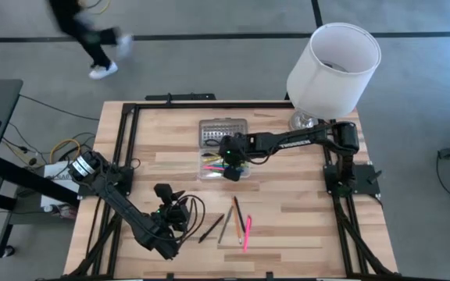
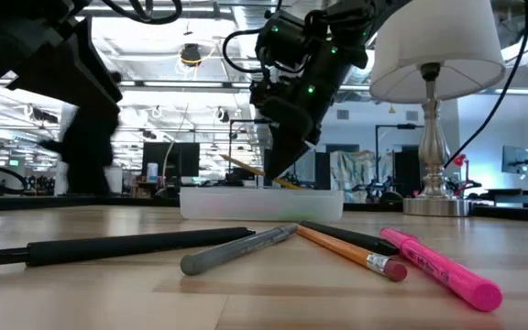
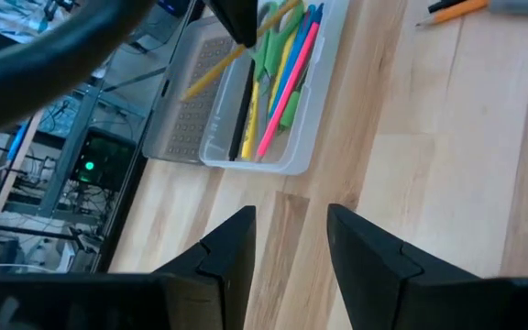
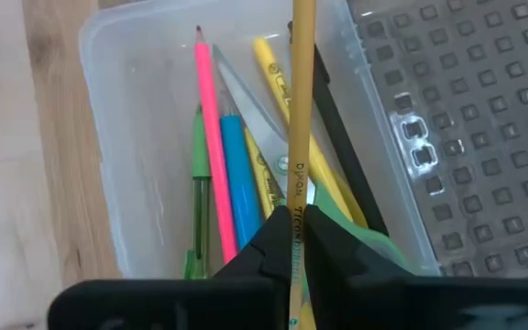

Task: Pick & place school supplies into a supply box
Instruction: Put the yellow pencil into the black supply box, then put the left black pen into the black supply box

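The supply box [image 1: 223,164] lies open at the table's far middle, its ribbed grey lid [image 1: 223,133] folded back toward the far edge. Inside lie pink, blue, green, yellow and black supplies [image 4: 218,174]. My right gripper [image 4: 293,220] hangs over the box, shut on a yellow-brown pencil [image 4: 301,101]. My left gripper [image 3: 287,247] stands open with nothing between its fingers, over the near-left part of the table [image 1: 165,192], pointing toward the box. A black pen [image 1: 211,228], a grey pen [image 1: 225,224], an orange pencil [image 1: 238,217] and a pink highlighter [image 1: 247,232] lie on the table near the front. My right gripper pinches the pencil's shaft [image 4: 298,188], partway along its length, between its two fingers. The fingers slant down from above and the right. The pencil is tilted over the open box [image 2: 262,202]; whether its lower end touches what lies inside, I cannot tell.
A white-shaded lamp [image 1: 330,66] stands at the far right corner, close to my right arm. A person [image 1: 92,35] walks on the floor beyond the far left edge. Bare wood lies between the box and the loose pens.
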`<state>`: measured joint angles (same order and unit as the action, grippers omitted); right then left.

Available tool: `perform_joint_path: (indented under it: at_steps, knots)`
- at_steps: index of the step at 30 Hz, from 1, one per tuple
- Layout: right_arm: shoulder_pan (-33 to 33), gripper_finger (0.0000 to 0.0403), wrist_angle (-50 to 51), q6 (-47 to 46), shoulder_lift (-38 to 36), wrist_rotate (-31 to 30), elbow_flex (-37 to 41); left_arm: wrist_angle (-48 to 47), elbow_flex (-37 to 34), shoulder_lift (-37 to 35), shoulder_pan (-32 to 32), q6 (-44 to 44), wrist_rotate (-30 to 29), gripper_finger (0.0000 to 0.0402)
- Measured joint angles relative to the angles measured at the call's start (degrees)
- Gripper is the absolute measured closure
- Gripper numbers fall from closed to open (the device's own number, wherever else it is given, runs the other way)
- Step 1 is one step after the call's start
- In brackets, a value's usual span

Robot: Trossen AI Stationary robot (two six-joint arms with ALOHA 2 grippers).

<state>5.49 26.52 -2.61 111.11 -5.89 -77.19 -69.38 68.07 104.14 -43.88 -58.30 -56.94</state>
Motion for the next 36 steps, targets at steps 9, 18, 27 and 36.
perform_joint_path:
  at_steps: [9,18,27,36]
  knots:
    - [-0.99,0.0366,0.07,1.79,-0.02,-0.02,0.00,-0.18,0.00,0.00,0.02,-0.48,-0.43,0.0270]
    - [-1.66,0.0327,0.39,2.64,-0.04,-0.13,-1.33,-0.18,0.00,0.00,0.02,-0.83,-0.55,0.0270]
    - [-7.19,0.0323,5.64,3.70,-4.65,-2.05,-3.96,4.08,0.00,0.00,0.02,0.90,-3.75,0.0270]
    - [-17.26,0.0326,10.67,2.70,-10.09,-8.78,-3.91,12.47,0.00,0.00,0.05,4.74,-5.13,0.0270]
